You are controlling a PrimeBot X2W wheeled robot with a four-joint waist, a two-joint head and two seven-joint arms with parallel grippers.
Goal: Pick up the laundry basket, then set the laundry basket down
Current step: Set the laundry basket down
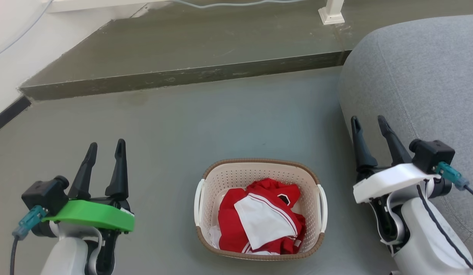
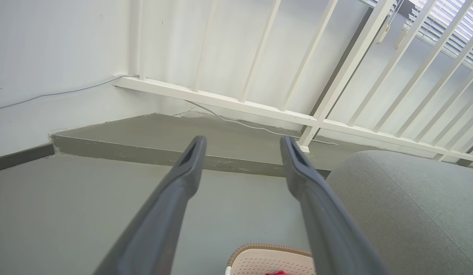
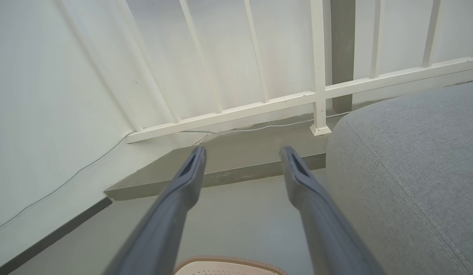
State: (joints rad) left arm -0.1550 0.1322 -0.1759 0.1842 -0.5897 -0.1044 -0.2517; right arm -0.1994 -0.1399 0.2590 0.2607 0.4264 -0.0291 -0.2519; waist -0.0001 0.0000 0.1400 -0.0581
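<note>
The laundry basket (image 1: pixel 225 177) stands on the grey floor between my arms, cream with perforated walls, a brown woven rim and white side handles. Red and white clothes (image 1: pixel 261 219) lie bundled inside it. My left gripper (image 1: pixel 106 148) hovers open to the basket's left, apart from it, with nothing between its fingers. My right gripper (image 1: pixel 370 123) is open to the basket's right, above the sofa's edge, also holding nothing. The basket's far rim (image 2: pixel 269 247) peeks in at the bottom of the left wrist view beneath the left gripper (image 2: pixel 242 142). The same rim (image 3: pixel 229 261) shows below the right gripper (image 3: pixel 242 152).
A grey fabric sofa (image 1: pixel 423 84) fills the right side, close to my right arm. A raised concrete step (image 1: pixel 183 74) crosses the floor ahead, with a white railing (image 3: pixel 259 103) and a thin cable (image 2: pixel 244 123) on it. A white wall (image 1: pixel 15 49) bounds the left.
</note>
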